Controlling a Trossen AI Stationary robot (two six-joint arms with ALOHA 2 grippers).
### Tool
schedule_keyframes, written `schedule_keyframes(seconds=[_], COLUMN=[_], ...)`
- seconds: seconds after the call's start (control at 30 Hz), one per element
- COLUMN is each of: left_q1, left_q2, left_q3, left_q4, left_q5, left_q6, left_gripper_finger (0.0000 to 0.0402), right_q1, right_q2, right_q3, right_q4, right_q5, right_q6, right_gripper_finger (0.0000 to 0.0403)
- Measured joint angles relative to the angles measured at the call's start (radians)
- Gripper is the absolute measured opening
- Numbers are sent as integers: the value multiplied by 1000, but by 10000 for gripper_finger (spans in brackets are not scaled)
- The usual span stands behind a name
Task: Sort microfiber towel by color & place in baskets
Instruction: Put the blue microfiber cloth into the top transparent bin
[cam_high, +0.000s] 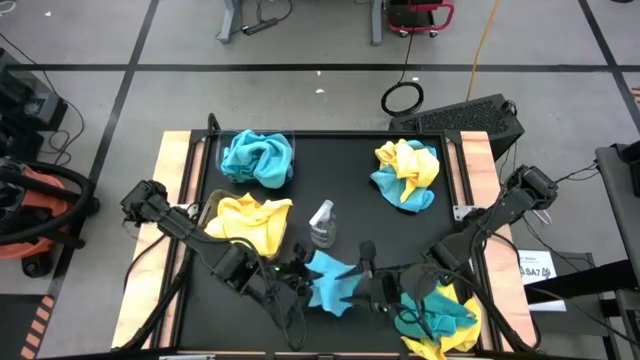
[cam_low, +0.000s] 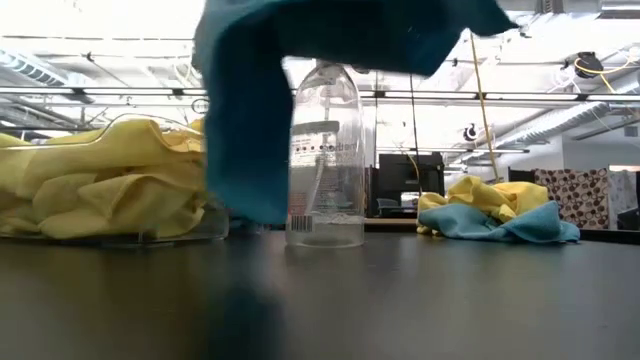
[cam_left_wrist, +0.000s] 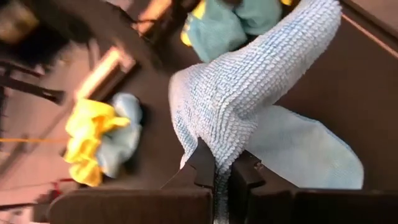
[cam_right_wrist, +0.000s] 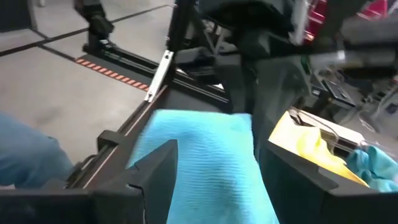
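From above, the left gripper (cam_high: 300, 277) is clenched on a teal towel (cam_high: 330, 281) at the near middle of the table (cam_high: 345, 190), with the right gripper (cam_high: 385, 290) released and spread just right of it; the spray bottle (cam_high: 321, 224) stands just beyond, the yellow-filled basket (cam_high: 250, 222) at left, the teal-filled basket (cam_high: 257, 157) far left. At table height, the teal towel (cam_low: 260, 110) hangs lifted before the bottle (cam_low: 324, 155). The left wrist view shows its fingers (cam_left_wrist: 202, 169) pinching the cloth (cam_left_wrist: 249, 99); the right wrist view shows wide fingers (cam_right_wrist: 158, 171) either side of the towel (cam_right_wrist: 205, 168).
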Motion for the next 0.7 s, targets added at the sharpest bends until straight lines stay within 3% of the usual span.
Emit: schedule_keyframes(seconds=[0.13,0.43,0.7], left_q1=[8,6,-9], left_q2=[0,-2,-3], left_q3=[0,0,0], left_q4=[54,157,335], left_q5=[-22,-118,-154], left_q6=[81,216,400], left_gripper_finger=[9,9,9], right_q1=[-36,-71,-92], right_q2=[0,0,0], right_q3=[0,0,0], right_q4=[0,-2,-9], right_q5=[6,-3,-28], right_q6=[26,38,57], right_gripper_finger=[237,325,336])
